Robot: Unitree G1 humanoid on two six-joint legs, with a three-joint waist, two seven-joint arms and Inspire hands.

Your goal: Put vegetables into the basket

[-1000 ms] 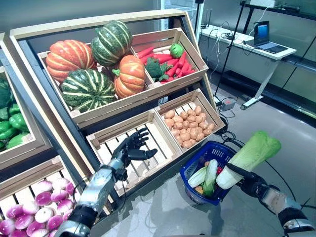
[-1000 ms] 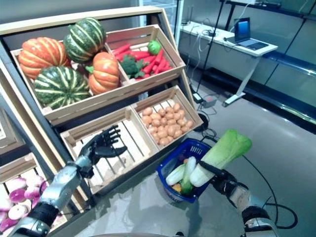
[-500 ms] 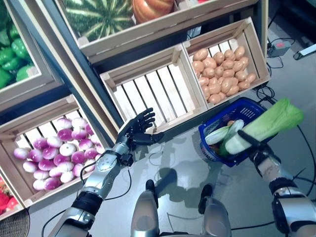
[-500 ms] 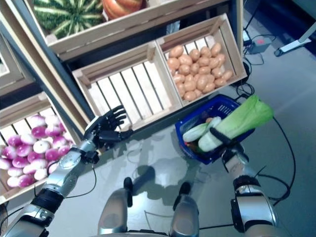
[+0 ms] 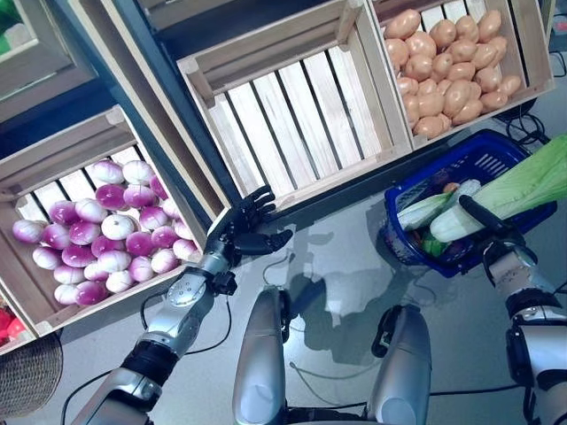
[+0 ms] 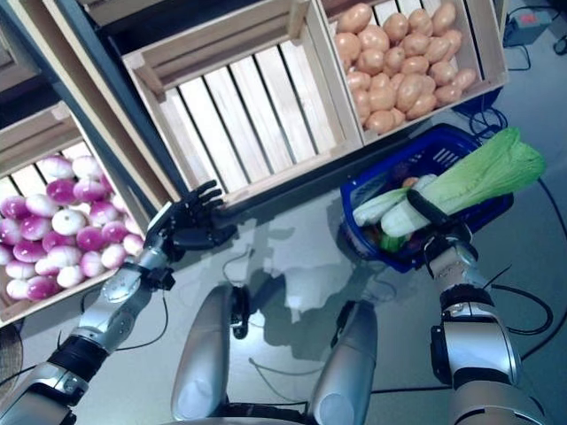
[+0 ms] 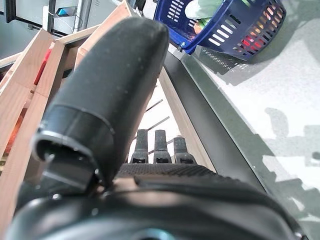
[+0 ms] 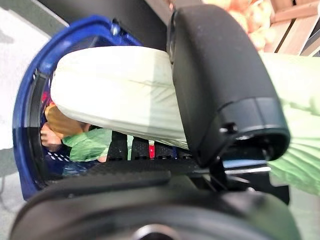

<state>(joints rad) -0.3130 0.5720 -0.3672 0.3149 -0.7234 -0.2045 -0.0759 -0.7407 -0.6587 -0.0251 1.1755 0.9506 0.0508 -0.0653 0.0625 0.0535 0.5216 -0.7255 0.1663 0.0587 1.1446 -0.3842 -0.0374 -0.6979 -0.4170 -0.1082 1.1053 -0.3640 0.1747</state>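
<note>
My right hand [image 5: 493, 249] is shut on a long pale-green napa cabbage [image 5: 523, 188], thumb across its white stalk [image 8: 120, 95]. It holds the cabbage over the blue plastic basket [image 5: 416, 255] on the floor, stalk end pointing into it. The basket [image 8: 30, 125] holds another cabbage [image 5: 423, 211] and other vegetables. My left hand [image 5: 237, 235] hovers open in front of the empty slatted crate [image 5: 292, 115], fingers straight, holding nothing.
A crate of potatoes [image 5: 447, 71] stands right behind the basket. A crate of purple and white onions [image 5: 106, 239] is at lower left. A wicker basket edge [image 5: 27, 376] shows at the bottom left corner. Grey floor lies in front of the shelves.
The camera has tilted further down, so the shelves moved up in view. My right hand still holds the cabbage over the basket; the left hand stays open near the empty crate.
</note>
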